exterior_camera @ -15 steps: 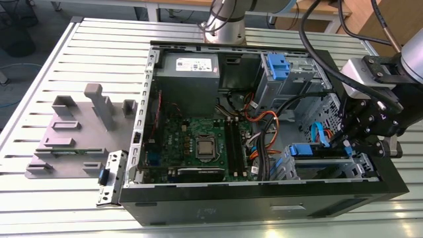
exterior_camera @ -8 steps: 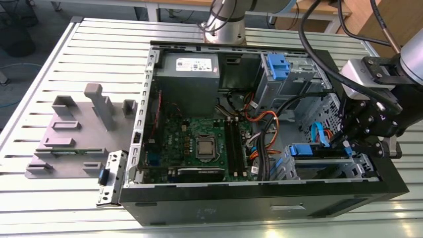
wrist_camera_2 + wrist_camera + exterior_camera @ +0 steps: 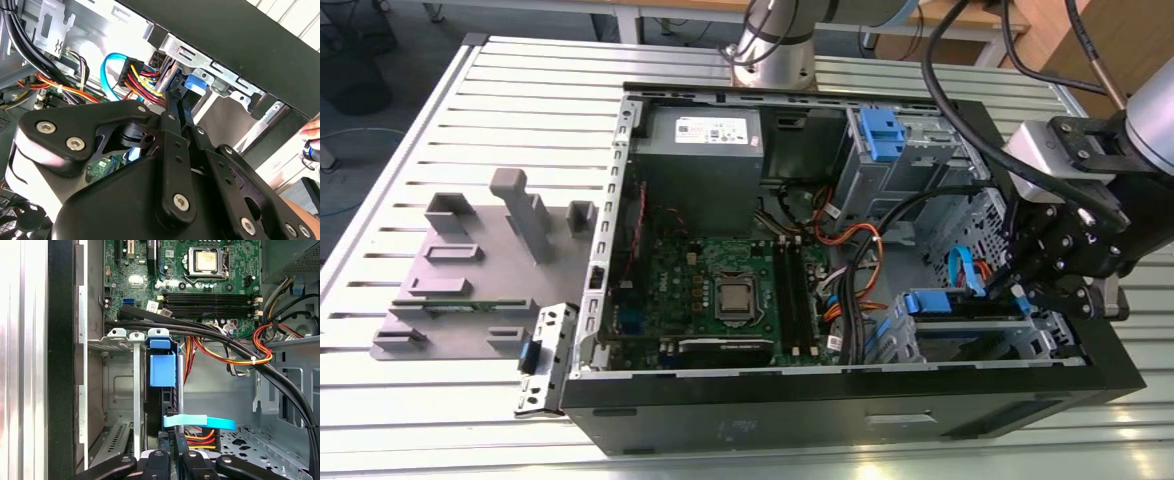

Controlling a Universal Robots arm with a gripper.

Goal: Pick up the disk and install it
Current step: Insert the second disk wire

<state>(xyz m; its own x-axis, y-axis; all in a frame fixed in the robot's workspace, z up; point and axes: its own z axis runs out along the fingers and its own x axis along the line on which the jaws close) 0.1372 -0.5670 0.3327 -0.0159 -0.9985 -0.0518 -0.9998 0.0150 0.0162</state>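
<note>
A slatted metal worktop (image 3: 494, 110) carries an open computer case (image 3: 854, 400). In the case's front corner, beside the motherboard (image 3: 200, 285), the disk (image 3: 162, 371) already stands on edge in its drive bay (seated or not, I cannot tell). The end effector (image 3: 170, 457) sits just at the disk's end; whether it grips or is parted I cannot tell.

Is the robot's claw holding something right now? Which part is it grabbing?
It cannot be told. The end effector sits at the end of the disk standing in the drive cage, but the fingertips are hidden.
</note>
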